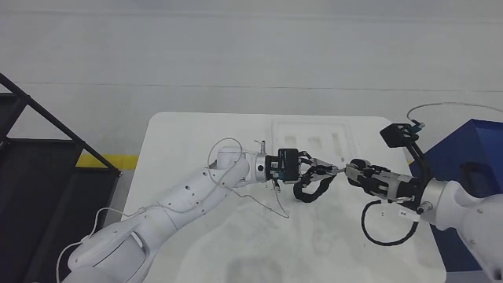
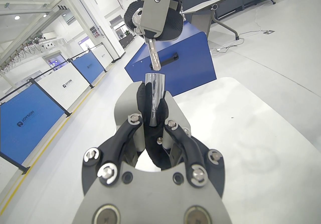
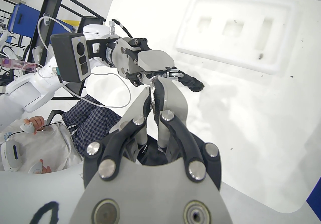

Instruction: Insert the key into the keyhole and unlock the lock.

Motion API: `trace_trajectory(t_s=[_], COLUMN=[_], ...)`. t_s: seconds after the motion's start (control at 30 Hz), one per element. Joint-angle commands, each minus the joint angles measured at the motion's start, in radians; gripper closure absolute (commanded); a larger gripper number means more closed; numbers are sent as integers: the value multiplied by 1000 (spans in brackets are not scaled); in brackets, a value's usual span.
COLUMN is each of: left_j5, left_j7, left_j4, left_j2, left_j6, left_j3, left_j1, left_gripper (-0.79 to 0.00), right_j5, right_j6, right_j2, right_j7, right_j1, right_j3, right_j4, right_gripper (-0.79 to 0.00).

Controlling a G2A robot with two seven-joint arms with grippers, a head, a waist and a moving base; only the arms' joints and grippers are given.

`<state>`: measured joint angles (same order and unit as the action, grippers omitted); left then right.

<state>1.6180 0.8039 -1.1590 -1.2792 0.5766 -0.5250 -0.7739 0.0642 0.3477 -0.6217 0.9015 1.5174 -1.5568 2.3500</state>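
My left gripper (image 2: 153, 95) is shut on the lock's silver cylinder (image 2: 156, 89), held above the table with its end facing the key. The lock's black cable (image 1: 309, 190) loops down below the gripper (image 1: 316, 167). Facing it, my right gripper (image 2: 155, 22) is shut on the head of the silver key (image 2: 154, 55). The key blade points at the cylinder, and its tip stops a small gap short of the end face. In the right wrist view the key (image 3: 152, 92) shows edge-on between my right gripper's pads (image 3: 154, 90), with the lock (image 3: 173, 74) and cable (image 3: 191, 82) just beyond.
A white foam tray (image 1: 310, 135) with shallow recesses lies at the table's far side, behind both grippers. A blue box (image 1: 464, 151) stands off the table's right edge and a black rack (image 1: 39, 181) off its left. The white tabletop (image 1: 236, 259) lies below the arms.
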Motion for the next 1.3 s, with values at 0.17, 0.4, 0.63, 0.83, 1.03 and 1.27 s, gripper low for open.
trace_trajectory(t_s=[0.17, 0.4, 0.63, 0.83, 1.03, 1.27], left_j5=[2, 0, -1, 2, -6, -11], left_j7=[10, 17, 24, 24, 27, 34], left_j4=[11, 21, 29, 36, 43, 53], left_j2=[-8, -14, -21, -27, -33, -39], left_j6=[12, 31, 48, 57, 74, 90], left_j3=[-8, -17, -22, -25, -30, -37], left_j1=[-2, -6, -8, -10, -12, -12], left_gripper=[0, 0, 0, 0, 0, 0], right_j5=[13, 15, 26, 37, 37, 49], right_j6=[17, 18, 29, 36, 37, 38], right_j2=[-5, -11, -16, -20, -25, -31], right_j7=[-1, -12, -23, -27, -37, -39], right_j1=[-3, -4, -1, -2, 0, 2], right_j3=[6, 7, 10, 11, 14, 25], right_j4=[0, 0, 0, 0, 0, 0], right_gripper=[0, 0, 0, 0, 0, 0])
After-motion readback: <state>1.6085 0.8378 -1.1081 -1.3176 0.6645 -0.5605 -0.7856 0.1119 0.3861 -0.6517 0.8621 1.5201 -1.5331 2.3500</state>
